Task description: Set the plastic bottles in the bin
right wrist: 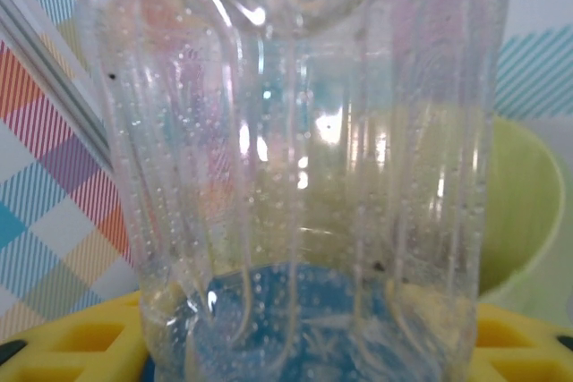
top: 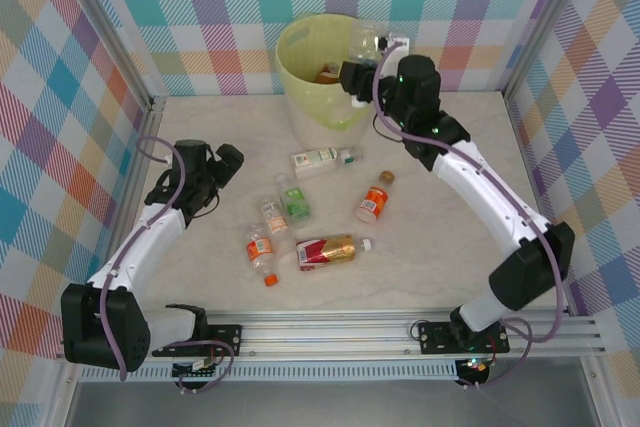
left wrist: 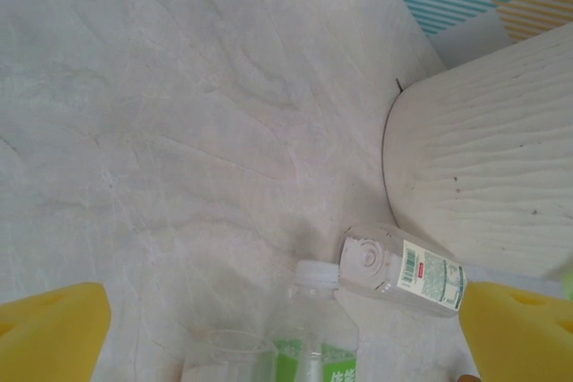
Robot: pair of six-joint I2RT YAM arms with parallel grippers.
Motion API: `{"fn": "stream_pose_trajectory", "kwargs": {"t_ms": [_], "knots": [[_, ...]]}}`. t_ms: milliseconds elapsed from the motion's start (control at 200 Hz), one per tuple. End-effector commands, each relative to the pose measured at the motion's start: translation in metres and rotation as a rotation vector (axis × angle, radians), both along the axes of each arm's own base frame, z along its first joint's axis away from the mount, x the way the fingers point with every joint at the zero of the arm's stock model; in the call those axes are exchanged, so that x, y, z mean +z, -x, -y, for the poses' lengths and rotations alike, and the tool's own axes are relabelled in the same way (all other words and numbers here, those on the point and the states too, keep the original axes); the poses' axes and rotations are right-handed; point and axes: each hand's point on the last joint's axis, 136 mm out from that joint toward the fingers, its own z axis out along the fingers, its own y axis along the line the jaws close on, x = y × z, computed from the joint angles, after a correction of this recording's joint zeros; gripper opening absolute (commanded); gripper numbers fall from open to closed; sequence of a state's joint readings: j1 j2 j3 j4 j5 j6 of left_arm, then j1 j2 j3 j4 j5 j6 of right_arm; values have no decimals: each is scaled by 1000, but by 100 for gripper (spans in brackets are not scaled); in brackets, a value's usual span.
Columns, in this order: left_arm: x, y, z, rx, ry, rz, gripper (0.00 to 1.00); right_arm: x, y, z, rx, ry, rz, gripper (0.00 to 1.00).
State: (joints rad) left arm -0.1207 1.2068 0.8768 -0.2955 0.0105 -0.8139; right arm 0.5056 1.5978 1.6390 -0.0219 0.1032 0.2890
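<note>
In the top view's upper centre, the right gripper [top: 368, 55] gripped a clear bottle [top: 363, 40] over the right rim of the bin [top: 300, 92], whose mouth lay just to its left. The left gripper [top: 228, 160] stood open at mid-left, well apart from the bin.

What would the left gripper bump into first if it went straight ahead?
Probably the green-labelled bottle with the white cap, lying right ahead of the open left gripper. The white-labelled bottle and the bin lie further on. Depth is hard to judge.
</note>
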Motion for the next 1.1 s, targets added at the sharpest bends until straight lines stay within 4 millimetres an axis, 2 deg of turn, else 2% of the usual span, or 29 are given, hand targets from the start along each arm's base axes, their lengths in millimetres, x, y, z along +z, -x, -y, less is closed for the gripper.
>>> {"fn": "stream_pose_trajectory", "kwargs": {"t_ms": [0, 120, 225, 395, 405, 530, 620, 715, 785, 895, 1095], "knots": [[-10, 14, 4, -61, 22, -52, 100, 5, -39, 1, -19, 90, 48, 54], [-14, 20, 7, -101, 23, -77, 100, 3, -87, 9, -69, 138, 41, 54], [-17, 26, 7, -119, 10, -99, 100, -9, -122, 16, -99, 183, 11, 54], [-21, 38, 1, -120, -7, -108, 100, -21, -155, 14, -77, 228, 22, 55], [-21, 39, 1, -118, -7, -108, 100, -26, -157, 14, -73, 233, 15, 55], [-21, 46, -3, -110, -21, -100, 100, -28, -164, 8, -49, 237, 35, 56], [-23, 50, -5, -102, -26, -104, 100, -39, -168, 3, -30, 246, 30, 59], [-25, 54, -5, -102, -19, -122, 100, -54, -175, 4, -46, 265, 10, 70], [-28, 60, -7, -98, -26, -150, 100, -56, -176, 7, -64, 270, 0, 81], [-34, 73, -15, -75, -61, -203, 100, -46, -171, 11, -69, 278, 9, 90], [-37, 93, -19, -70, -91, -250, 100, -19, -147, 18, -64, 265, 1, 95]]}}
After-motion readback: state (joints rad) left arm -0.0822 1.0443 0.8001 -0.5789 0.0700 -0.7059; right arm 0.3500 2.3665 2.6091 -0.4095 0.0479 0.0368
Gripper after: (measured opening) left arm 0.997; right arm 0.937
